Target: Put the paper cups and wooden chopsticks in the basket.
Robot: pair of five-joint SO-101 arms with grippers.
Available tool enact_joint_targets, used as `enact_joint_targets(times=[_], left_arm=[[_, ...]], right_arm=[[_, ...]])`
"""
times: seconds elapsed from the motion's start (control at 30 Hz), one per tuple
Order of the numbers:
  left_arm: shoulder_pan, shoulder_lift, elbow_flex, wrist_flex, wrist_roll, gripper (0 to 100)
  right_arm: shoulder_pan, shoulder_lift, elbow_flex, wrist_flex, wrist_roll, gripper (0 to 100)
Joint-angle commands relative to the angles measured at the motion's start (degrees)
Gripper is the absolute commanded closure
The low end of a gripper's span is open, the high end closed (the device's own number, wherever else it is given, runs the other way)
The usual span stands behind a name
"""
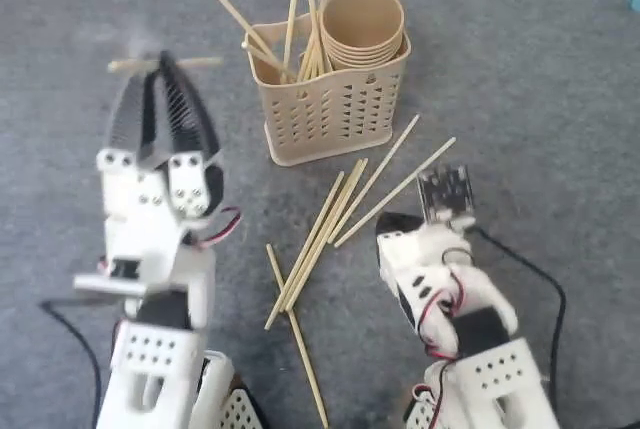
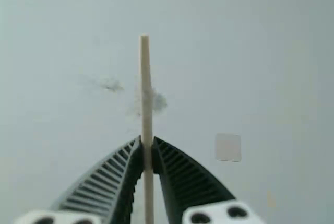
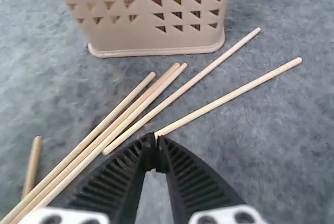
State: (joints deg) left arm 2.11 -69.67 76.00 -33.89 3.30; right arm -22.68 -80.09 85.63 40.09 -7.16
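Grey mat point(image 1: 560, 79) across the whole table. At eight o'clock, the left arm point(image 1: 150, 279), stretched up toward ten. Left gripper point(image 1: 160, 61) clamped tight on a single chopstick point(image 1: 165, 64), held crosswise right at the fingertips, well apart from the basket. At five o'clock, the right arm point(image 1: 450, 299). Right gripper point(image 3: 155, 148) pinched together, tips near the loose sticks. Gripping none. Touching one or just clear of it, cannot tell.

At twelve o'clock, the basket point(image 1: 330, 119), upright. Holds the paper cups point(image 1: 362, 19) stacked on its three o'clock side and a sheaf of sticks point(image 1: 300, 44) leaning out on its nine o'clock side. Cups look done, then.

In the middle, the loose chopsticks point(image 1: 320, 224), fanned from six o'clock up toward one, stopping just short of the basket's foot. One more point(image 1: 300, 334) lying across them at six.

Handling, as a judgement: very light, stiff, smooth and round, so likely to roll on the mat and swivel in a narrow pinch. Best taken one at a time, near the middle to lift level, or near one end to drop it in point first.
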Motion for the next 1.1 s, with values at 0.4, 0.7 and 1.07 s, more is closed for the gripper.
enact_joint_targets(times=[0.4,0.7,1.07], left_arm=[[3.87,47.3,-31.96,-3.34,0.62,99],[3.78,54.07,-38.46,17.76,0.62,99],[1.49,45.1,-44.7,47.91,0.26,69]], right_arm=[[6.29,-16.66,11.25,-1.71,0.97,99.0],[6.29,-16.66,11.25,-1.71,0.97,99.0],[6.29,-16.57,11.25,-1.71,0.97,99.0]])
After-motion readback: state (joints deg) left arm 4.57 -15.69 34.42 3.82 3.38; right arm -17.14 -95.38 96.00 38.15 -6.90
